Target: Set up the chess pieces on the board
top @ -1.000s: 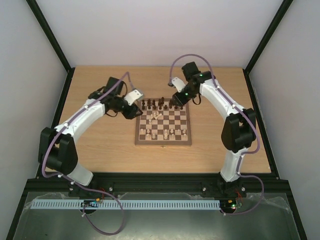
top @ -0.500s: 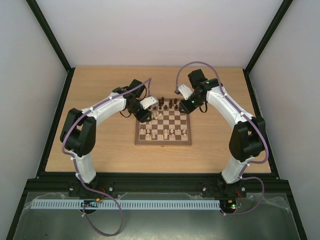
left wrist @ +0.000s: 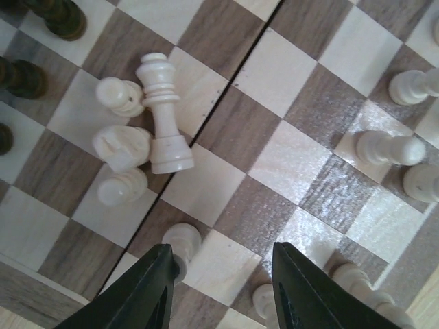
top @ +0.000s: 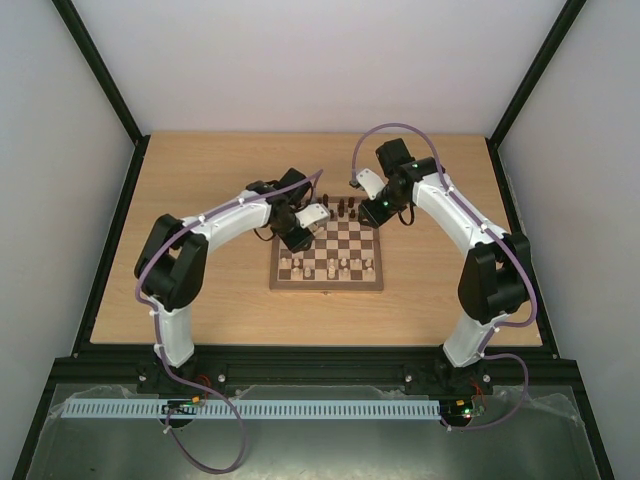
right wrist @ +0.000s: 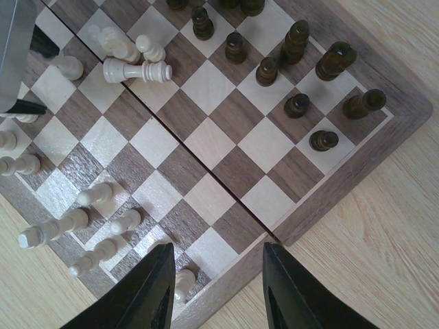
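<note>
The board [top: 345, 240] lies mid-table. Dark chess pieces [top: 342, 208] line its far rows and cream ones [top: 330, 266] stand in the near rows. My left gripper [top: 297, 238] hovers open over the board's far-left part, nothing between its fingers [left wrist: 147, 295]. Ahead of it a tall cream piece [left wrist: 163, 113] lies on its side among a knight [left wrist: 122, 147] and two pawns; another pawn [left wrist: 180, 241] stands beside the left finger. My right gripper [right wrist: 216, 274] is open and empty above the board's right edge [right wrist: 322, 205]. The fallen piece [right wrist: 137, 70] also shows in the right wrist view.
Dark pieces [right wrist: 295, 75] crowd the far-right corner of the board. Upright cream pieces [right wrist: 51, 229] stand along the near rows. Light wooden tabletop [top: 200, 290] surrounds the board, bounded by black frame rails [top: 115, 230].
My left arm has swung right, from beside the board's far-left corner to over the board. The right arm shifted slightly right early on, then stayed still.
</note>
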